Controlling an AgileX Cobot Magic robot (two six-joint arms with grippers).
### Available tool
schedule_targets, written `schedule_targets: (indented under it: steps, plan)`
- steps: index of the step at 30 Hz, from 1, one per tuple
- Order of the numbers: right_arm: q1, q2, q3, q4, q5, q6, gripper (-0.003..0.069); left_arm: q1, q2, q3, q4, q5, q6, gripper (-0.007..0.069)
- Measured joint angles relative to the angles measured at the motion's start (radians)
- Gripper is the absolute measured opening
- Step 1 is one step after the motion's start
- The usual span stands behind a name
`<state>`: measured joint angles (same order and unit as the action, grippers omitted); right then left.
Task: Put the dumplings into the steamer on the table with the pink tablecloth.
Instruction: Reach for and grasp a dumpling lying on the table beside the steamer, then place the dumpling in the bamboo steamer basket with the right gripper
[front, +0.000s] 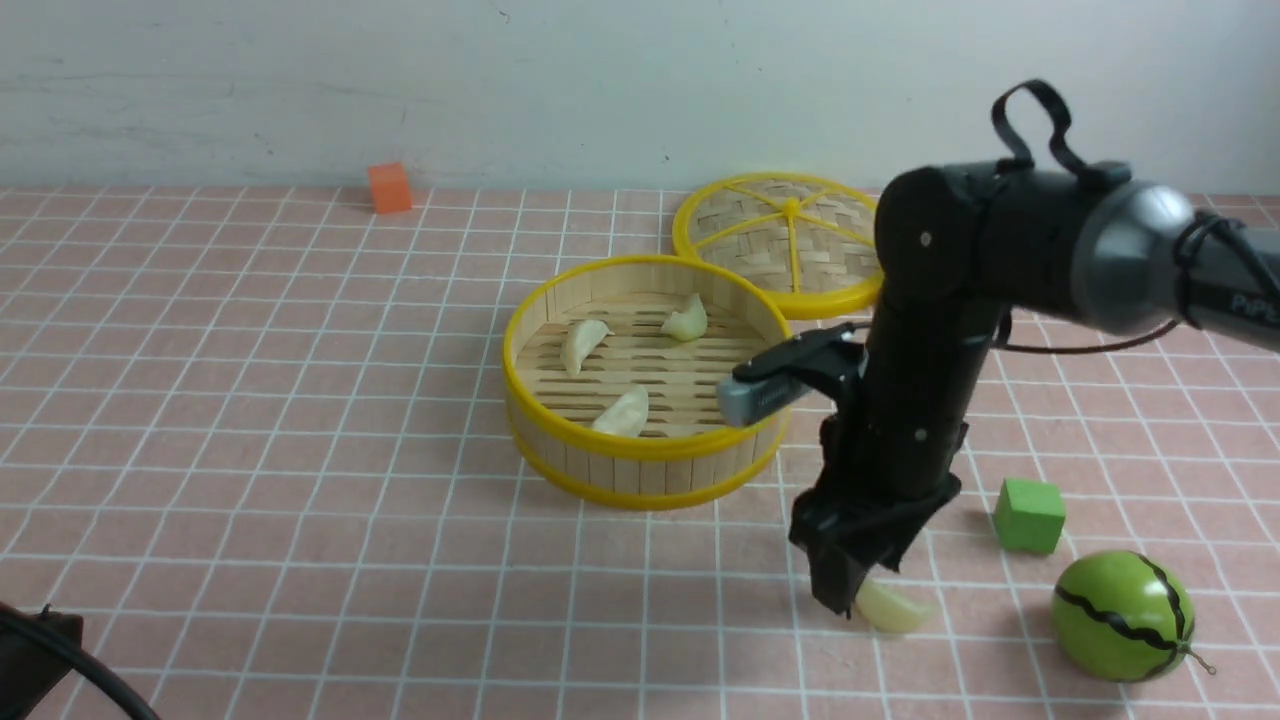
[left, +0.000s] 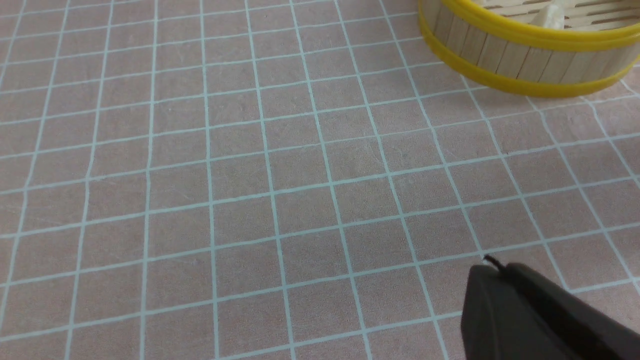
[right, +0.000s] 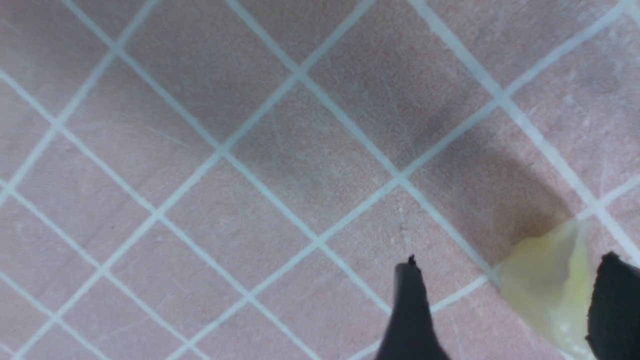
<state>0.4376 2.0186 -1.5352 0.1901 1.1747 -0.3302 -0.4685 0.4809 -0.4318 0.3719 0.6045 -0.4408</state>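
Observation:
The steamer (front: 548, 420) stands mid-table on the pink tablecloth (front: 250, 400) and holds three pale dumplings (front: 583, 343), (front: 688, 320), (front: 624, 412). A fourth dumpling (front: 893, 607) lies on the cloth near the front right. My right gripper (front: 850, 598) points down at it, open. In the right wrist view the dumpling (right: 547, 290) lies between the two fingers of the right gripper (right: 510, 257), close to one fingertip (right: 612, 300). My left gripper (left: 487, 265) is shut and empty, high over bare cloth, with the steamer (left: 525, 55) beyond it.
The flat woven lid (front: 790, 240) lies behind the steamer. A green cube (front: 1028, 514) and a green striped melon toy (front: 1122, 615) sit right of the fourth dumpling. An orange cube (front: 389, 187) is at the far back left.

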Motion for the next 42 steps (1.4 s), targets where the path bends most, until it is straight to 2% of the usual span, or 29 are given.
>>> schedule_targets:
  steps: [7,8,10,17,22,28,32,34,37,39,41,42]
  plan:
    - [0.001,0.039,0.036,-0.057,-0.041,-0.003,0.0356,0.000,0.000,0.001,0.000,0.000,-0.001,-0.0013]
    - [0.001,0.051,0.040,-0.061,-0.043,-0.004,0.0306,0.000,0.000,0.002,0.000,0.000,-0.001,-0.0013]
    - [0.001,0.053,0.039,-0.063,-0.042,-0.006,0.0258,0.000,0.000,0.002,0.000,0.000,-0.002,-0.0013]
    - [0.001,0.055,-0.081,-0.053,0.033,-0.007,0.0253,0.000,0.000,0.002,0.001,0.000,-0.002,-0.0012]
    - [0.001,0.055,-0.360,0.010,0.029,-0.010,0.0253,0.000,0.000,0.002,0.001,-0.009,-0.002,-0.0012]
    - [0.001,0.103,-0.468,0.021,-0.218,-0.014,0.0251,0.000,0.000,0.002,0.001,-0.016,-0.002,-0.0008]
    - [0.001,0.192,-0.468,0.031,-0.292,-0.015,0.0251,0.000,0.000,0.002,0.001,-0.016,-0.002,-0.0004]
    - [0.002,0.237,-0.466,0.002,-0.307,-0.013,0.0283,0.000,0.000,0.002,0.001,-0.016,-0.002,-0.0002]
    - [0.002,0.255,-0.465,-0.038,-0.324,0.015,0.0400,0.000,0.000,0.002,0.001,-0.016,-0.002,-0.0001]
    - [0.002,0.245,-0.472,-0.053,-0.317,0.035,0.0503,0.000,0.000,0.002,0.001,-0.016,-0.002,0.0000]
    - [0.002,0.219,-0.504,-0.063,-0.252,0.057,0.0596,0.000,0.000,0.002,0.001,-0.016,-0.002,0.0000]
    - [0.002,0.203,-0.516,-0.067,-0.211,0.064,0.0610,0.000,0.000,0.002,0.001,-0.016,-0.002,0.0000]
